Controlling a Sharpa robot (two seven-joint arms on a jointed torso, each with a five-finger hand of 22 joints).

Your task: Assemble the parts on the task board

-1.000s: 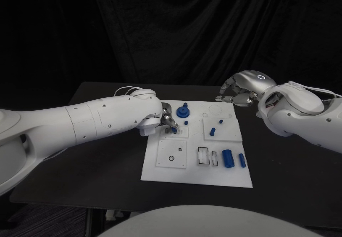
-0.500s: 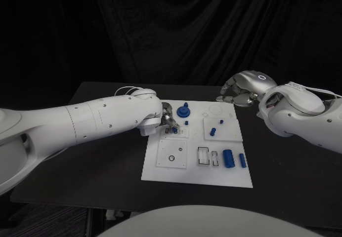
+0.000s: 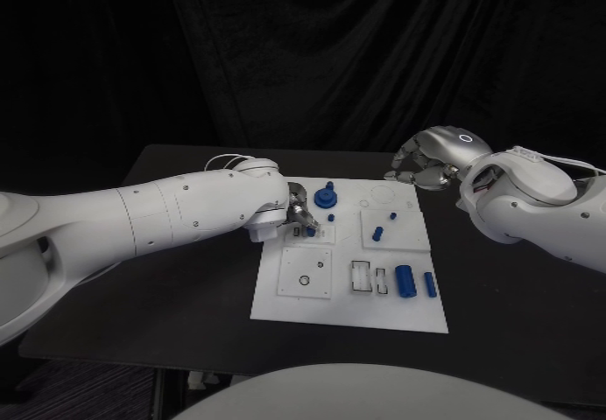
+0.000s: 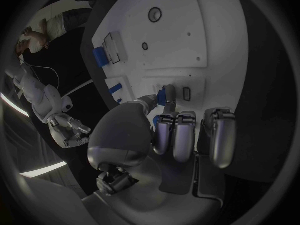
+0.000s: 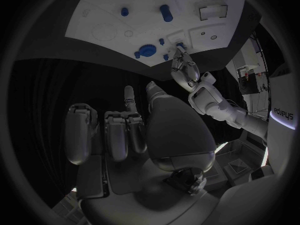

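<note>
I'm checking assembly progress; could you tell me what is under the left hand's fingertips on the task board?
The left hand pinches a small blue part against the white task board. Whether a slot lies beneath is covered.

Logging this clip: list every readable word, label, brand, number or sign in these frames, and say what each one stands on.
"adeyS" roughly, dark upside-down letters on a pale panel at the rim of the right wrist view; the reading is uncertain.
White task board: no readable text on it.
White arms and silver hands: no legible markings.
</note>
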